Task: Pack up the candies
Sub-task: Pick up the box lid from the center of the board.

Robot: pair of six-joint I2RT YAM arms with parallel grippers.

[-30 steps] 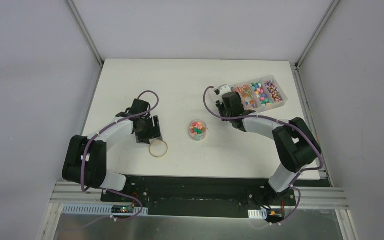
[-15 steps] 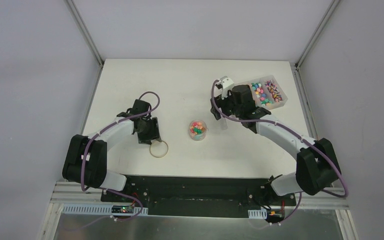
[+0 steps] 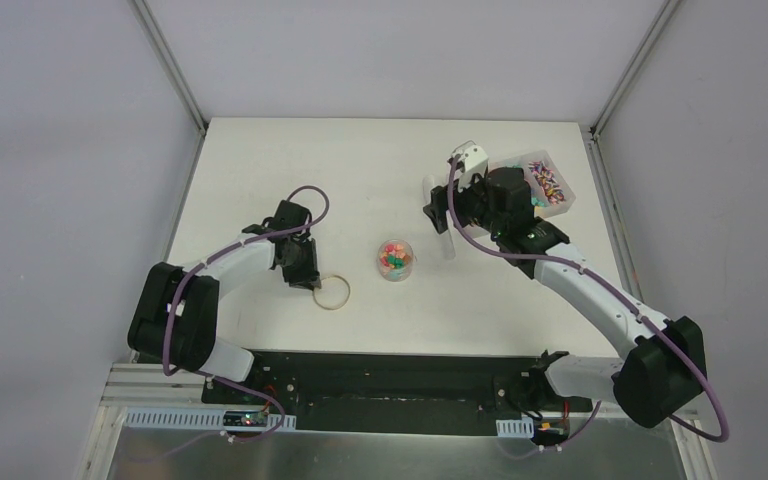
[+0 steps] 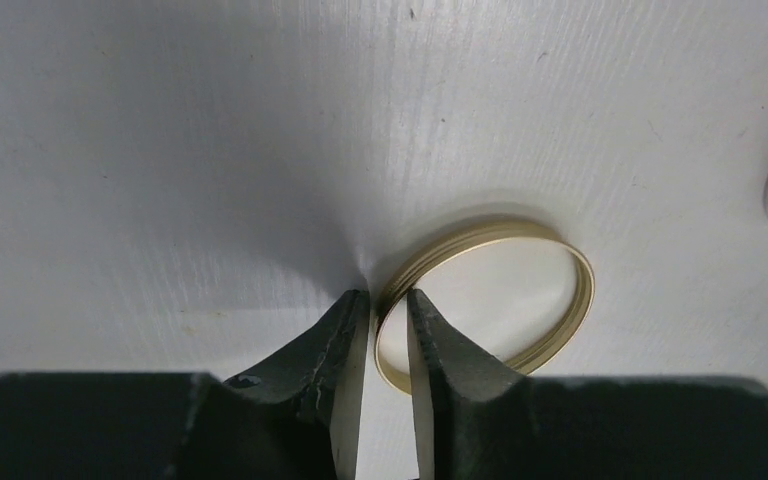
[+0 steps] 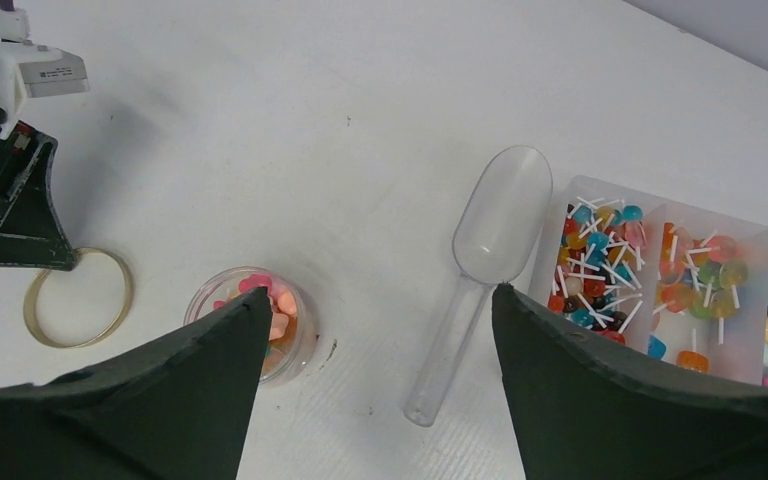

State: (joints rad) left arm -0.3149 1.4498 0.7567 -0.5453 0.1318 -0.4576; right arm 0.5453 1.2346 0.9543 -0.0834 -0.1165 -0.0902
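The candies (image 3: 394, 256) fill a small clear jar (image 3: 396, 262) at mid-table; the jar (image 5: 298, 325) also shows in the right wrist view. More candies (image 5: 615, 255) lie in a divided clear box (image 5: 550, 250), half hidden by the right arm from above. My right gripper (image 5: 382, 292) hangs open and empty over the table. Below it a clear scoop (image 5: 490, 235) lies flat between jar and box. My left gripper (image 4: 388, 300) has narrowed to a slit astride the rim of a tan ring (image 4: 560, 300), one finger inside the ring and one outside.
The ring (image 3: 331, 291) lies on the table left of the jar, with the left gripper (image 3: 306, 272) beside it. The scoop (image 3: 447, 245) is just right of the jar. The box (image 3: 550, 190) stands at the table's back right corner. Grey walls enclose the table.
My right gripper opened and released the scoop, which now lies on the table, and that arm drew back from the box. My left gripper narrowed onto the ring's rim and shifted right with it.
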